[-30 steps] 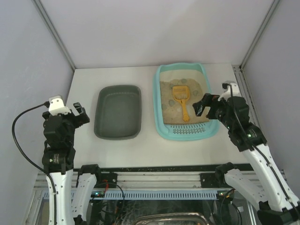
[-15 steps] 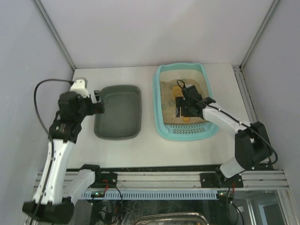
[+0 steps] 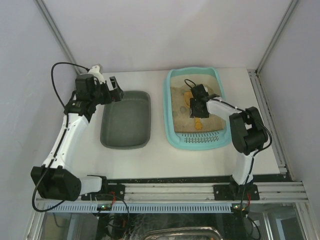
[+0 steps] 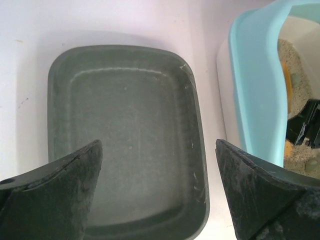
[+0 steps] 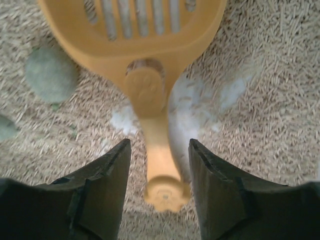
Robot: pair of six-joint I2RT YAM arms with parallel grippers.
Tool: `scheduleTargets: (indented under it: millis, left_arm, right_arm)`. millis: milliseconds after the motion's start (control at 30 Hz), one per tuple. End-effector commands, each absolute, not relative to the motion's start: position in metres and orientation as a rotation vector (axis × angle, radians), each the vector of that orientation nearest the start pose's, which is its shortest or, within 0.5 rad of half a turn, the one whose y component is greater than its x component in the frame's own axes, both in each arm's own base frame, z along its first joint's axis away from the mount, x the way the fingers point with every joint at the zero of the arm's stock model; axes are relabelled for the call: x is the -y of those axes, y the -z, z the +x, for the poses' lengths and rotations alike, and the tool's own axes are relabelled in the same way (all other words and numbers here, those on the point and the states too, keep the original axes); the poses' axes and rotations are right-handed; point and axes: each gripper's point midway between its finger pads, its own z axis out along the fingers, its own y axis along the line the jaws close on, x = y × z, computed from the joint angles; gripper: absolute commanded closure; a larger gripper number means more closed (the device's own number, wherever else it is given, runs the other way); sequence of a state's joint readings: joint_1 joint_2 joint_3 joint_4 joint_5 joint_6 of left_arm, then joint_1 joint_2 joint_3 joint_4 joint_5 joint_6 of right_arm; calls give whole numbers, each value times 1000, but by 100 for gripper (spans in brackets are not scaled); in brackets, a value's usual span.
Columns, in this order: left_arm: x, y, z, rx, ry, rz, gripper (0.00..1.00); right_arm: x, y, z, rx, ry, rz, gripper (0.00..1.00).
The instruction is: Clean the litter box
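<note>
Inventory, from my end outward.

- Table (image 3: pixel 165 160): one, white, carrying two trays side by side.
- Tray (image 3: pixel 126 120): one, dark grey-green, on my left side with nothing in it.
- Left gripper (image 4: pixel 159 150): one, above that tray, fingers spread wide and holding nothing.
- Litter box (image 3: pixel 169 115): one, light turquoise, just beside the dark tray on its right. Its slotted end is toward me, and it holds beige litter (image 5: pixel 260 100).
- Scoop (image 5: pixel 148 90): one, orange, lying on the litter with its handle toward me and its slotted head away.
- Right gripper (image 5: pixel 160 145): one, low over the litter. The fingers are half closed on either side of the handle, with a gap showing on both sides.
- Lumps: at least three, grey-green, two of them left of the scoop's head. One is whole (image 5: pixel 51 75) and one is cut off at the picture's edge (image 5: pixel 6 127).
</note>
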State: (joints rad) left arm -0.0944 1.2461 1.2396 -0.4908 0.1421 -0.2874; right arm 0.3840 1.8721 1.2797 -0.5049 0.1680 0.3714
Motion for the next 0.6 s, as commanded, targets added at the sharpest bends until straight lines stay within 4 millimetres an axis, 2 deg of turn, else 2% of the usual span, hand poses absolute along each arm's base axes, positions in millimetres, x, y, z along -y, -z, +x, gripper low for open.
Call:
scheduleTargets:
  millis: [0,167,267,333,367,567]
  left_arm:
    - [84,-294,389,-2014,443,-88,2]
    - [90,-286,397,-2019,478,-80,2]
    - [101,-277,403,-2062,522,-54,2]
    - [113,-275,404,-2106,554,9,3]
    - [123,-276,405,-2125,588,59,4]
    - [180,-295,416,-2153,847,344,6]
  right_arm:
    - [-143,-46,420,-2588,-56,30,51]
    - [-143,-32,424,-2618,-106,45,62]
    - [-142,-33,424,-2620,-108,53,82]
    - [-140,-41,424,-2606,-94,54,98]
    - [-140,-47,423,-2596,-90,48,100]
    - [-146,-98,407,-2520,-34,-23,100]
